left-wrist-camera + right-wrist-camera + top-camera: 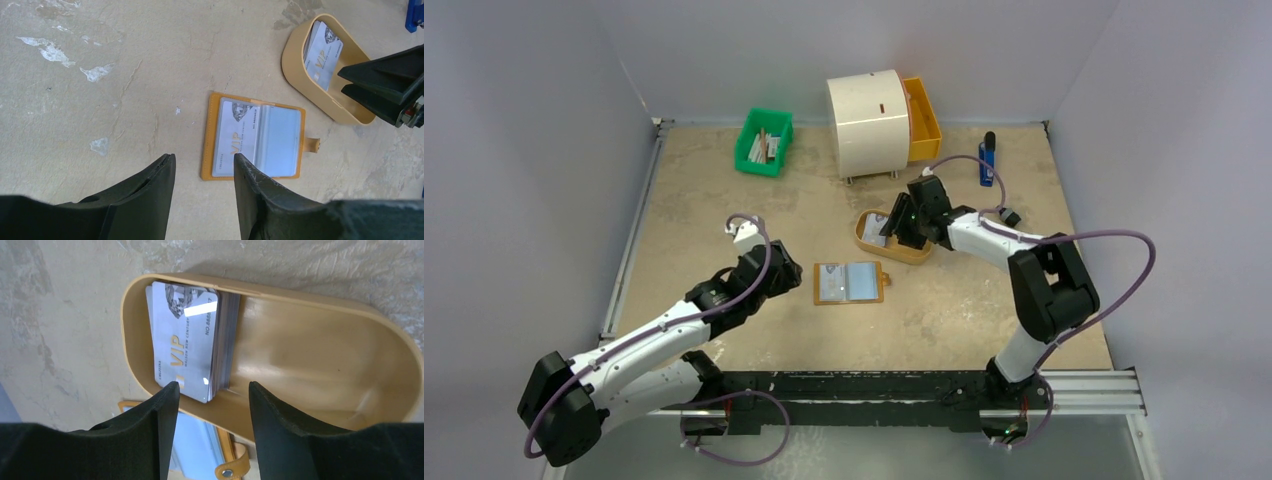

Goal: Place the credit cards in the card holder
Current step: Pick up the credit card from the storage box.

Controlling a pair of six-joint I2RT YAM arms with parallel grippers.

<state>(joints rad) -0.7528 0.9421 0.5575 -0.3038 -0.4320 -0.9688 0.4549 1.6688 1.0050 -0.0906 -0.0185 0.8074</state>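
The card holder (280,142) lies open and flat on the table (125,75). One card (235,135) sits in one of its pockets. Just past the card holder, a bit to its right, is the tray (320,350). More cards (185,340) lie in a pile at the tray end near the card holder. The right gripper (212,390) hangs over that pile, fingers apart, holding nothing. The left gripper (204,162) is just left of the card holder, fingers apart too, with nothing in it.
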